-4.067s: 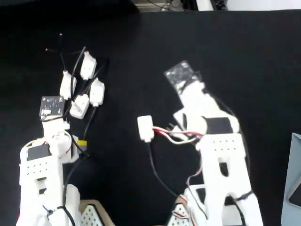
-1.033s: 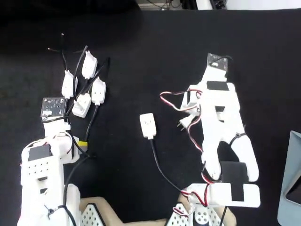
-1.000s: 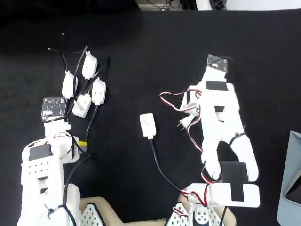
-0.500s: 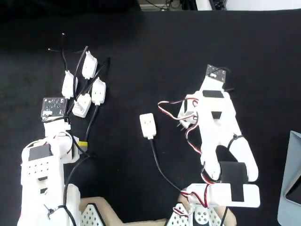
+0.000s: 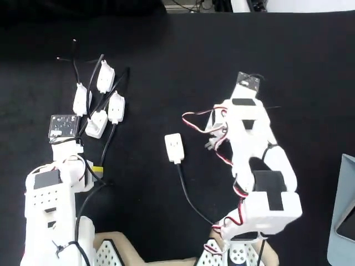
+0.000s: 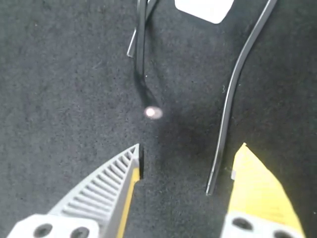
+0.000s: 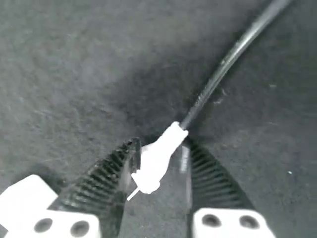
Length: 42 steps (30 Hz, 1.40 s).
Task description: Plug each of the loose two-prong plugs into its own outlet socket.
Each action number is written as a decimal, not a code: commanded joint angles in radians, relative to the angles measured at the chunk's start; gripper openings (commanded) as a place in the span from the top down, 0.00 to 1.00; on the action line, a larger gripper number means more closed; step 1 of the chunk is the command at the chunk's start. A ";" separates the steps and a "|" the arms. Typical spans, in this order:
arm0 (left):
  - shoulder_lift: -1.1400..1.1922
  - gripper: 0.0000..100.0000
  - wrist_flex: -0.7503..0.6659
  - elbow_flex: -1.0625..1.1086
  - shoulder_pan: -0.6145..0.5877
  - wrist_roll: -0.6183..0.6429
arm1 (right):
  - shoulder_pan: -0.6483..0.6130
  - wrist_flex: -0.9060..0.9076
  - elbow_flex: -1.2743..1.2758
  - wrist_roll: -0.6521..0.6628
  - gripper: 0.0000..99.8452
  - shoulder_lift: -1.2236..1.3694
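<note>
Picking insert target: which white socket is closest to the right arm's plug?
The lone socket at mid-table, black cord trailing toward the near edge, beside the plug in the right jaws; the other four cluster by the left arm.

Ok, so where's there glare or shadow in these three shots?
Left wrist view: a small bright spot glints on the cut end of a black cord ahead of the left gripper. Right wrist view: shadow darkens the mat around the white plug in the right gripper. High view: the white socket looks overexposed against the black.
</note>
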 commanded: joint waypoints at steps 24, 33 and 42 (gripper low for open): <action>-0.015 0.71 -0.012 -0.018 0.001 -0.002 | -0.069 0.425 -0.318 0.140 0.99 -0.035; -0.017 0.71 0.157 -0.194 0.128 0.009 | -0.071 0.310 -0.143 0.140 0.99 -0.371; -0.005 0.68 0.301 -0.417 0.363 0.161 | -0.061 0.017 0.191 0.100 0.99 -0.539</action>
